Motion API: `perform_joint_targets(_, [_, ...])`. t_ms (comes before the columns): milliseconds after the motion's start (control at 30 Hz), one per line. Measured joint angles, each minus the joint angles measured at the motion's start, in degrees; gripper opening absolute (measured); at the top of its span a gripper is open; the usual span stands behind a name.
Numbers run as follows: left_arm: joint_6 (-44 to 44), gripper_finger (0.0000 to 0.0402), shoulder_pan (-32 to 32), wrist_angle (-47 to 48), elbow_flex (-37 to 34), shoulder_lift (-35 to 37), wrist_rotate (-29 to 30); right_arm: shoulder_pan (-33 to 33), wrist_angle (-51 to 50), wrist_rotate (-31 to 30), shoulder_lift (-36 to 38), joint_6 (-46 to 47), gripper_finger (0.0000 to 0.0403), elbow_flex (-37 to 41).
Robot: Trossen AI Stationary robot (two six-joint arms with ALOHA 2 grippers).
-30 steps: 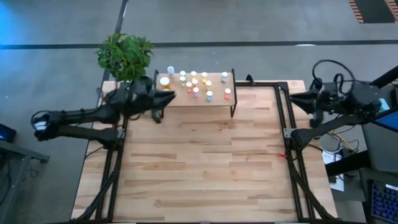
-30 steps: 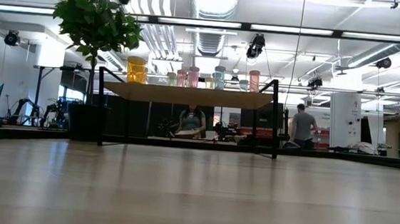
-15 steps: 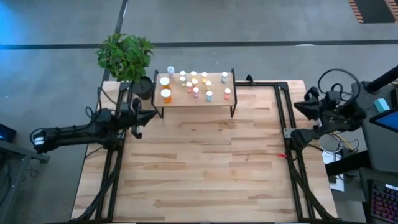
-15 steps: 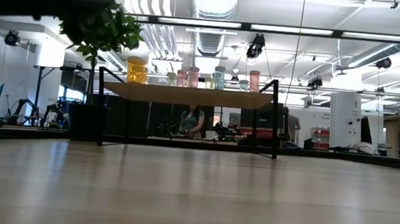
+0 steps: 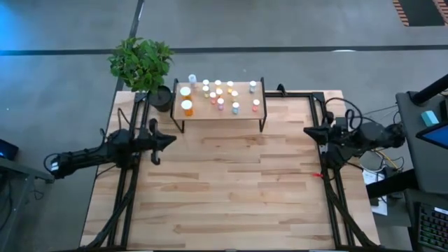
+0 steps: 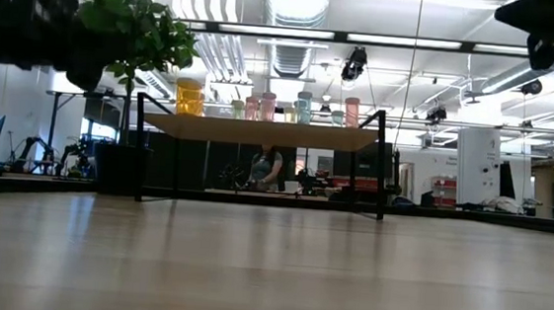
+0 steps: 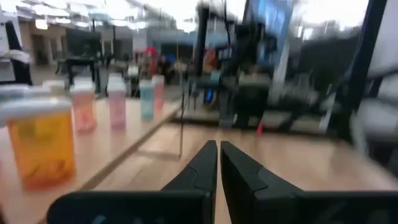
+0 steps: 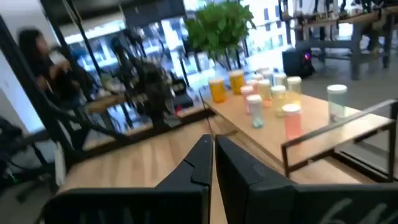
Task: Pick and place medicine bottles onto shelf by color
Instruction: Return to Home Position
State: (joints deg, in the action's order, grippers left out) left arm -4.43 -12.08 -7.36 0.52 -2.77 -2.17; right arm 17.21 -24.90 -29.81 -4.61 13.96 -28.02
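Since no bottle shows on the wooden tabletop (image 5: 231, 189) in front of the shelf (image 5: 203, 110), the placing looks finished. All the medicine bottles (image 5: 218, 94) stand upright on its light-wood board, and I judge that only parking the arms is left. The bottles are small white-capped cylinders. The two larger orange bottles (image 5: 186, 106) stand at the shelf's left end, with pink, teal and pale ones spread toward its right end. Whether every colour sits strictly with its own kind is too small to tell.

A potted plant (image 5: 140, 61) stands just beyond the shelf's left end. The left gripper (image 7: 217, 146) hangs off the shelf's front-left corner and well clear of it, its fingers pressed together on nothing. The right gripper (image 8: 210, 142) hangs well apart from the shelf's right end, likewise closed and empty.
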Motion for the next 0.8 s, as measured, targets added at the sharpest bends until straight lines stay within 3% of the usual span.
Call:
perform_joint_targets(100, [1.48, 0.0003, 0.01, 6.42, 0.02, 1.3, 0.75, 0.0, 4.45, -0.1, 1.27, -0.52, 0.0008, 2.65])
perform_joint_targets(300, [3.04, 0.0003, -0.02, 5.78, -0.02, 0.66, 2.45, 0.0, 7.47, 0.43, 4.56, -0.04, 0.0008, 9.41])
perform_joint_targets(400, [3.6, 0.0003, -0.03, 6.07, -0.07, 0.61, 2.76, 0.0, 13.64, 3.06, 3.57, 2.51, 0.0008, 13.05])
perform_joint_targets(533, [8.48, 0.0003, -0.08, 5.41, -0.09, -0.82, 8.76, 0.0, 20.53, 4.31, 3.31, 0.29, 0.0008, 19.31])
perform_joint_targets(667, [12.27, 0.0003, -0.07, 5.01, -0.11, -2.42, 9.75, 0.0, 22.61, 0.34, 4.02, 3.54, 0.0008, 25.19])
perform_joint_targets(800, [12.33, 0.0003, -0.07, 4.95, -0.14, -3.48, 9.77, -0.24, 29.67, -0.86, 2.79, -3.33, 0.0008, 27.27])
